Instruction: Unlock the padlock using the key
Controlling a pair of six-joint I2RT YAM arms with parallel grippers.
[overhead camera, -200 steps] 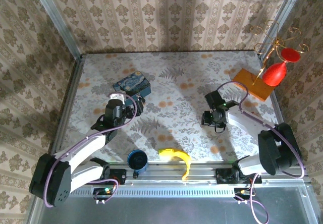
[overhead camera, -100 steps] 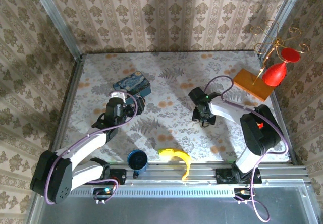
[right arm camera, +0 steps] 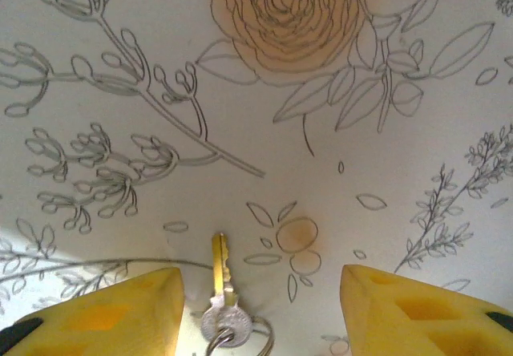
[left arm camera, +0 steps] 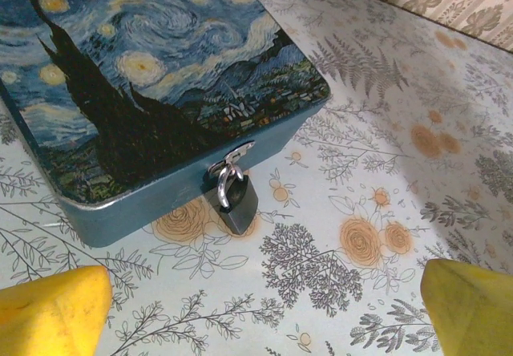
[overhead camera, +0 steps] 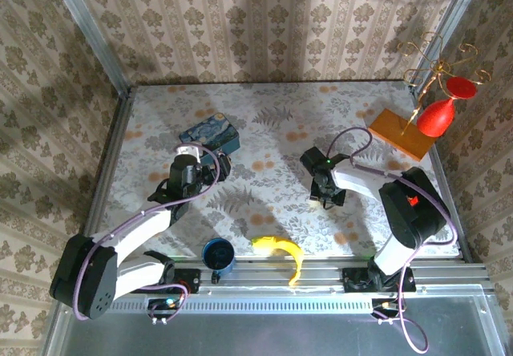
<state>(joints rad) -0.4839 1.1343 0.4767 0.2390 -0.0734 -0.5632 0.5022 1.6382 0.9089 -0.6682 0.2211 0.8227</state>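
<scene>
The padlock point(left arm camera: 235, 200), small and dark with a silver shackle, hangs from the hasp on the front of the blue night-sky tin point(left arm camera: 152, 83) and rests on the table. My left gripper point(left arm camera: 260, 316) is open just short of it, with its yellow fingertips point(left arm camera: 52, 312) wide apart; from above, the left gripper point(overhead camera: 200, 167) sits in front of the tin point(overhead camera: 211, 134). The brass key point(right arm camera: 220, 280) on a silver ring lies flat on the table. My right gripper point(right arm camera: 260, 312) is open around it, the key close to the left fingertip point(right arm camera: 112, 312). From above, the right gripper point(overhead camera: 326, 192) points down at mid-table.
A banana point(overhead camera: 280, 252) and a dark blue cup point(overhead camera: 218, 253) lie near the front rail. An orange board point(overhead camera: 399, 131) with a gold wire stand and red vase point(overhead camera: 439, 114) stands at the back right. Patterned walls close in the table.
My right gripper has moved a little left and down to the key, shifting little in the last half second. The left arm has barely moved.
</scene>
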